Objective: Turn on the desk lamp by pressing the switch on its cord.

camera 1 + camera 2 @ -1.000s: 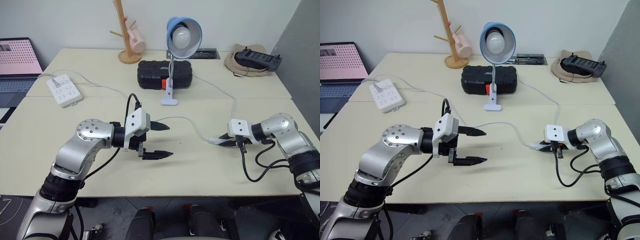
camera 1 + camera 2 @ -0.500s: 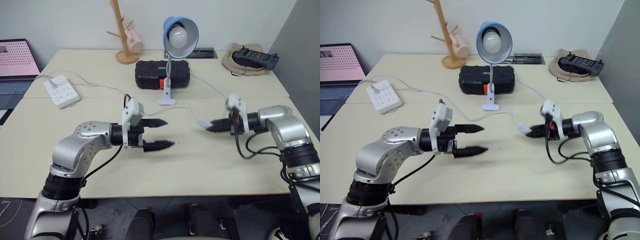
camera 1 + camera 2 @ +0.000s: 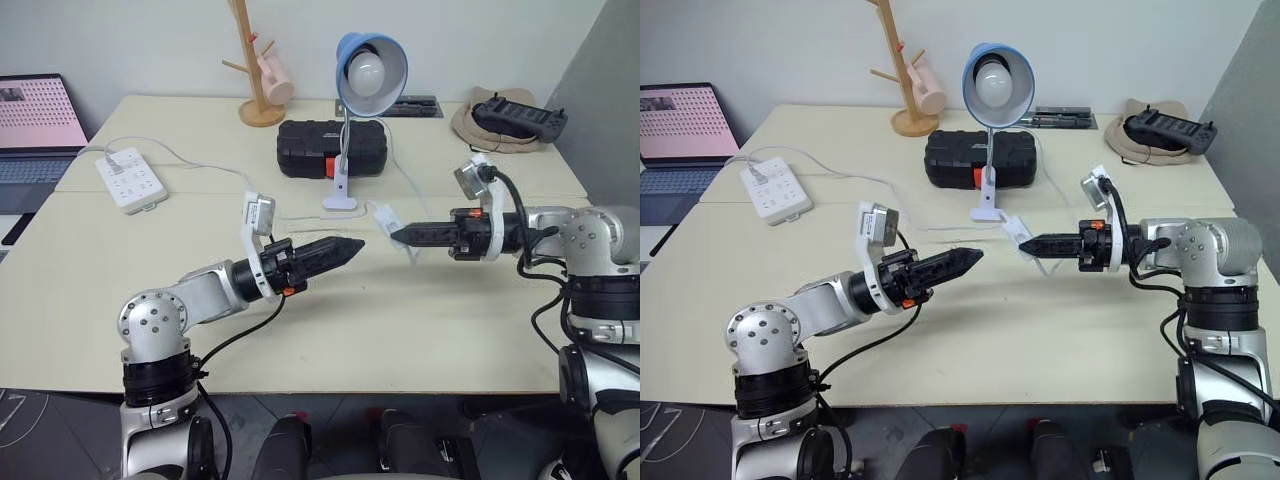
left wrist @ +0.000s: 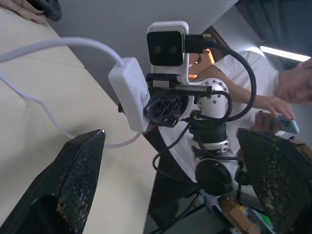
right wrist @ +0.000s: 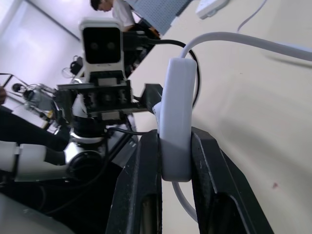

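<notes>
The right gripper holds the switch clear of the tabletop, jaws closed on its lower end, with the cord trailing back to the lamp. The left gripper points at the switch from just beside it, jaws spread wide, not touching. The bulb looks unlit. Judged progress: switch picked up and presented; pressing it remains to be done.
</notes>
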Tool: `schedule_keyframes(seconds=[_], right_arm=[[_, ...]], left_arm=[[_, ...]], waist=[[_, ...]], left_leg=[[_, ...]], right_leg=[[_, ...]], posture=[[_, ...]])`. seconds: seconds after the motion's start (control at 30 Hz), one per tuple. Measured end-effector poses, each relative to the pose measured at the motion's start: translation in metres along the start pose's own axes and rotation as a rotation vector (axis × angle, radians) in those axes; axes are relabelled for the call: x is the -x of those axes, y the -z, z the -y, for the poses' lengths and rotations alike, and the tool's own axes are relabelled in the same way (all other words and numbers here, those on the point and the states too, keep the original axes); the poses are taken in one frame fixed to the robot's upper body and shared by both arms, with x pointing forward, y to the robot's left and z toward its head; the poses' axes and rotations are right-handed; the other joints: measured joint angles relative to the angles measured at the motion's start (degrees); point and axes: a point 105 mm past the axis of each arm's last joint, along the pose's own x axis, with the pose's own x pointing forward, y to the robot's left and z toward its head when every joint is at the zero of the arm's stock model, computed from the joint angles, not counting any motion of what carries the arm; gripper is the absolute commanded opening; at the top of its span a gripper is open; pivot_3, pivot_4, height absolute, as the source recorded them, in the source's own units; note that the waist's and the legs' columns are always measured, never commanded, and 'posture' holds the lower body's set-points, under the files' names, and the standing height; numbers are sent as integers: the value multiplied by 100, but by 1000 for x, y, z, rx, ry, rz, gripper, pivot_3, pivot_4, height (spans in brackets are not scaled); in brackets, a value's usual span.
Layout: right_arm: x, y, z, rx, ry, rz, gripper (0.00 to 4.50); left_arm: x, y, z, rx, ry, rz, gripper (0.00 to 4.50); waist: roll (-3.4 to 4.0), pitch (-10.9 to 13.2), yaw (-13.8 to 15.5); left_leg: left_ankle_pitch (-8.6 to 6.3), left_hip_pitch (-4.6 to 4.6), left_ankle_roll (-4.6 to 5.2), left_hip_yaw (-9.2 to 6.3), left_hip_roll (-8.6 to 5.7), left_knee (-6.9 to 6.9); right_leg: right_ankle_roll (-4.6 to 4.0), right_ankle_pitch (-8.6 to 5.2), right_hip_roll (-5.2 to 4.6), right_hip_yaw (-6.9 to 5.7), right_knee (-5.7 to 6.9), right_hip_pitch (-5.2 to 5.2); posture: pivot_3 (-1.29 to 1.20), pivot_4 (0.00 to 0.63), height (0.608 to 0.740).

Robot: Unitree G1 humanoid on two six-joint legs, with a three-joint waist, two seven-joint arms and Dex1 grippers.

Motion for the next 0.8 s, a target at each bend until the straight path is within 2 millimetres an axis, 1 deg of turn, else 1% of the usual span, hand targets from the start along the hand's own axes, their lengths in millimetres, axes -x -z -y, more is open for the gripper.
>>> schedule_keyframes(seconds=[0.07, 0.27, 0.47, 0.63, 0.8], right_arm=[[-1, 1, -3, -8, -10, -10, 433], [-3, 3, -10, -6, -34, -28, 433], [-3, 6, -18, 3, -55, -54, 433], [-4, 8, -19, 3, -55, -64, 433], [-5, 9, -22, 8, -62, -70, 433]], left_arm=[[-3, 3, -1, 22, -7, 2, 4500], [-11, 2, 4, 41, 11, 17, 4500], [-16, 4, 2, 53, 14, 21, 4500], [-17, 0, -2, 53, 17, 32, 4500], [-21, 4, -2, 51, 33, 17, 4500]], waist=[[0, 0, 0], [0, 0, 0], [0, 0, 1], [0, 0, 1], [0, 0, 2]], left_leg=[[0, -2, 0, 1, -3, 1], [0, -1, 0, 7, -8, 1], [0, -1, 0, 9, -8, -1], [0, -1, 0, 11, -9, -2], [0, -2, 0, 11, -8, -5]], right_leg=[[0, 0, 1, 0, -1, 0], [0, 0, 6, 3, -2, 0], [0, 0, 14, 4, -8, 0], [0, 0, 20, 4, -11, 0], [-1, 0, 21, 5, -18, 0]], posture=[[0, 150, 740], [0, 150, 740], [0, 150, 740], [0, 150, 740], [0, 150, 740]])
